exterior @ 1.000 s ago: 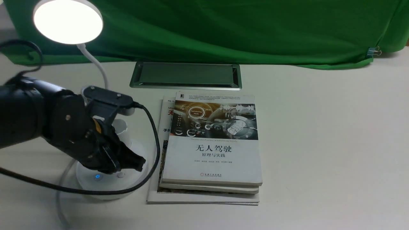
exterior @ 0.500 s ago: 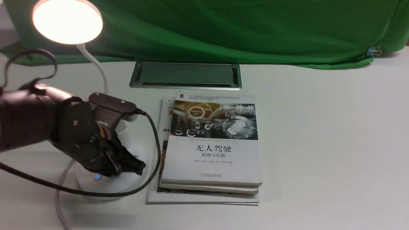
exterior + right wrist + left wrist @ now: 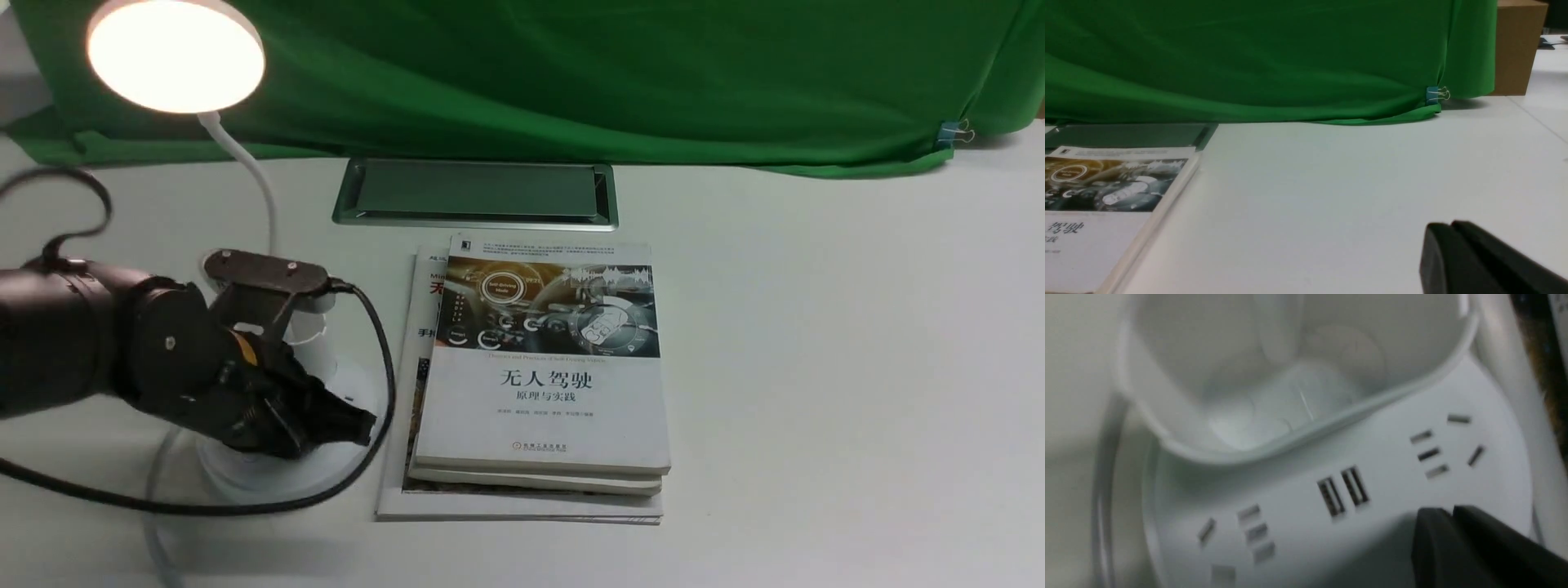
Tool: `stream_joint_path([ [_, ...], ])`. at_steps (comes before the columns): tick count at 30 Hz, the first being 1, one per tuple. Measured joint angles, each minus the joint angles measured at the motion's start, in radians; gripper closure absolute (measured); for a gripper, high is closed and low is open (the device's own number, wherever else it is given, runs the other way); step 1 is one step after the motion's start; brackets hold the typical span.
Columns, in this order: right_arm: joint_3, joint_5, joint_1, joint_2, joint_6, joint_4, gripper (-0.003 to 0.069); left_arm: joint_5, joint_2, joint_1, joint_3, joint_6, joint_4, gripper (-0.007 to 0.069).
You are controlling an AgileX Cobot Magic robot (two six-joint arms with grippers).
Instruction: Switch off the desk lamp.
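Desk lamp white, disc lit | left hand pinched together over base | right hand likewise pinched, but over open table

Lamp head glows warm and overexposed. Front view evenly lit, sharp. Left wrist view blurred; right wrist view clear.

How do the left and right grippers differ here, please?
The left gripper is down at the base of the desk lamp; the right gripper is above the table, away from the lamp. The left gripper shows in the front view; the right gripper only in its wrist view. Both are black and shut.
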Motion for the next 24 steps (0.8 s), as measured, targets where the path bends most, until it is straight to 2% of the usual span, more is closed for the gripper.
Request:
stream_joint_path([
  [5,0.000,0.000,0.000,0.000,0.000,0.000,0.0622,-0.014,0.003,0.000,-0.008,0.023,-0.009,0.0606],
  [11,0.000,0.000,0.000,0.000,0.000,0.000,0.0622,0.089,-0.079,0.000,-0.022,-0.066,0.124,0.0606],
  [14,0.000,0.000,0.000,0.000,0.000,0.000,0.0622,0.080,-0.126,0.000,-0.044,-0.085,0.149,0.0606],
  [20,0.000,0.000,0.000,0.000,0.000,0.000,0.0622,0.106,-0.149,0.000,-0.050,-0.085,0.110,0.0606],
  [24,0.000,0.000,0.000,0.000,0.000,0.000,0.0622,0.166,-0.219,0.000,-0.036,-0.009,0.027,0.0606],
])
